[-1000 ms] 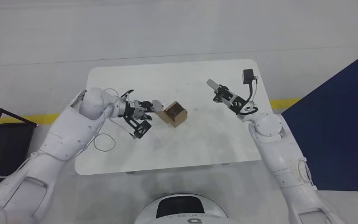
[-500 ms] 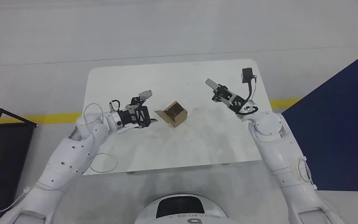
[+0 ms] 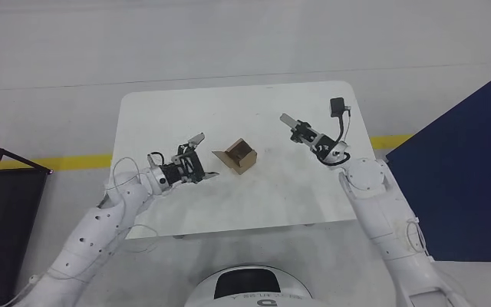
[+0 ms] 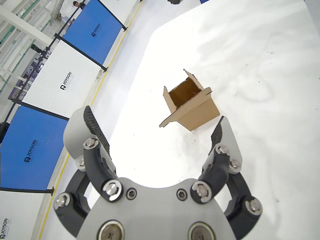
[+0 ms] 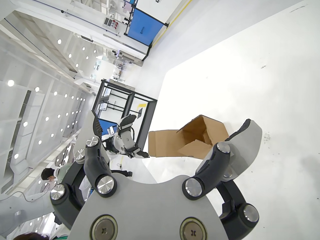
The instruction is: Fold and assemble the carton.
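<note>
Scuffed white table [image 3: 153, 123] bears the carton [image 3: 239, 156] — blue panels [image 4: 90, 29] beyond.

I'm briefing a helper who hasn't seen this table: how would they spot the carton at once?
Start at the white table. Near its middle, between the left gripper and the right gripper, sits the carton. It is the only brown cardboard thing there: a small open box with flaps sticking out.

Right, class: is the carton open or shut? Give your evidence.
Open. The carton sits on the table with flaps unfolded and its brown inside visible.
</note>
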Robot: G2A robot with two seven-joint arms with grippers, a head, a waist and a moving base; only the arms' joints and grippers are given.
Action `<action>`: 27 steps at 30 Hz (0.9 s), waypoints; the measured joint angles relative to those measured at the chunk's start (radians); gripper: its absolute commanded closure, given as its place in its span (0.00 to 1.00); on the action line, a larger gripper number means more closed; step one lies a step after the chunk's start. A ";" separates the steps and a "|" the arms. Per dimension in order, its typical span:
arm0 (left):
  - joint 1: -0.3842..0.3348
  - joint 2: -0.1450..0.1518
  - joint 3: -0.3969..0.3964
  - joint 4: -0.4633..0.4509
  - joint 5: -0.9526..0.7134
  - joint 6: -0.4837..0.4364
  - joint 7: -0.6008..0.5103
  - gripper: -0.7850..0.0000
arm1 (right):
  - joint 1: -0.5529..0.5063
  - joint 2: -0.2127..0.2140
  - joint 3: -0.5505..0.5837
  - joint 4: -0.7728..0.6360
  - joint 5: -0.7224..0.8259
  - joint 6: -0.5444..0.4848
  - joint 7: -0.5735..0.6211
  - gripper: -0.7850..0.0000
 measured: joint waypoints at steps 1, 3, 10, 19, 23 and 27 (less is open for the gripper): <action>0.010 -0.003 0.005 0.002 -0.023 0.011 -0.004 0.00 | -0.005 0.000 0.000 0.000 0.002 -0.008 0.000 0.00; 0.029 -0.009 0.019 0.013 -0.079 0.025 -0.005 0.00 | -0.016 0.001 0.004 -0.003 0.003 -0.028 0.000 0.00; 0.113 -0.019 0.037 0.038 -0.203 0.046 0.055 0.00 | -0.022 0.002 0.006 -0.005 0.000 -0.037 0.001 0.00; 0.069 -0.078 0.155 0.124 -0.331 0.214 0.088 0.00 | -0.022 0.002 0.006 -0.005 0.000 -0.037 0.001 0.00; 0.015 -0.108 0.199 0.191 -0.344 0.302 0.073 0.00 | -0.022 0.002 0.006 -0.005 0.000 -0.037 0.001 0.00; -0.027 -0.132 0.219 0.240 -0.433 0.321 0.091 0.00 | -0.022 0.002 0.006 -0.005 0.000 -0.037 0.001 0.00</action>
